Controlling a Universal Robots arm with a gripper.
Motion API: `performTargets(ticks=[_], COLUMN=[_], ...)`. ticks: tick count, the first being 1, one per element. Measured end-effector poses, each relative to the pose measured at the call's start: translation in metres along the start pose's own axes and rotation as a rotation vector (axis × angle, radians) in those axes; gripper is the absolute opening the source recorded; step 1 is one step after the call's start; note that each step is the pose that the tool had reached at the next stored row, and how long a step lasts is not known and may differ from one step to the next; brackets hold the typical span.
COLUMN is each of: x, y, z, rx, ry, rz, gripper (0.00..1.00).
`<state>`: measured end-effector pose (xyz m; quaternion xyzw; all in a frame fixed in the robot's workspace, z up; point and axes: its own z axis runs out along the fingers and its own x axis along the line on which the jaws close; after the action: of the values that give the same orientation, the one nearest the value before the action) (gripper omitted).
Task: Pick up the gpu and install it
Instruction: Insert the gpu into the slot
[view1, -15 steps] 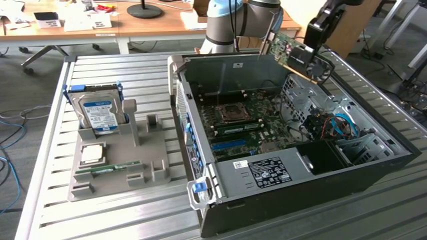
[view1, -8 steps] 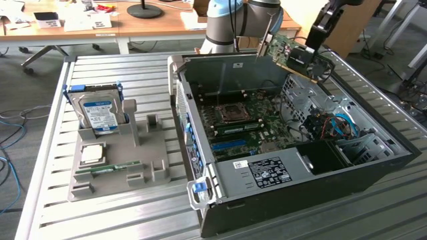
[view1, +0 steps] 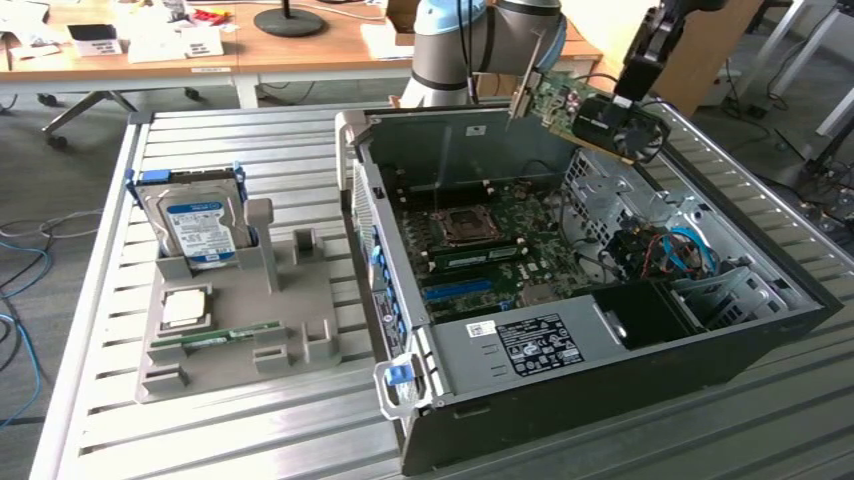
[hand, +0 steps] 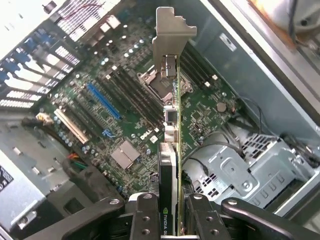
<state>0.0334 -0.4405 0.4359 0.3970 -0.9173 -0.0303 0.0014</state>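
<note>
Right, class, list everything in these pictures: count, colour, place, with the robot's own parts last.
desk: one, wooden, at the back of the exterior view
table: one, silver slatted metal, in front of the desk
computer case: one, dark, open, on the table
motherboard: one, green, inside the case
gpu: one, green with silver bracket, tilted above the case
holder: one, grey, on the exterior view's left of the case
hard drive: one, silver with blue label, upright in the holder
memory stick: one, green, lying on the holder
processor chip: one, silver, flat on the holder
arm: one, grey, behind the case
gripper: one, black, shut on the gpu
</note>
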Motion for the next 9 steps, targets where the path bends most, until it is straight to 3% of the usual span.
performTargets(ticks=[9], x=[0.0], y=[0.0], z=[0.0001], rx=[-0.0026], ry=[0.0071], rz=[-0.125], gripper=[0.27])
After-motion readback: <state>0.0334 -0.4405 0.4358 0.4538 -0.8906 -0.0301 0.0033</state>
